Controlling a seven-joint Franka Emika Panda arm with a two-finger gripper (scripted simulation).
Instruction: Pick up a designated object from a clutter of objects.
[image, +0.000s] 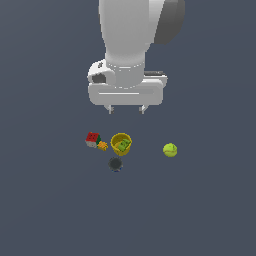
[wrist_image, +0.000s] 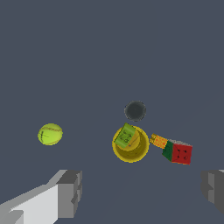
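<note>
Grey bench (image: 45, 210) scattered with toys; my hand (image: 126, 109) hovers wide, empty. Approach step: descend onto green block (image: 123, 145) inside yellow cup (image: 114, 140).

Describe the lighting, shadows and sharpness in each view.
Exterior view: flat, even light, no cast shadows; toys small and soft, so the green block in the cup lacks detail. Wrist view: same flat light, sharper; the tool fingers are cropped.

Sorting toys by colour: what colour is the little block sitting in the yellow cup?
Lime green with darker green marks: the little block, clearest in the wrist view.
</note>
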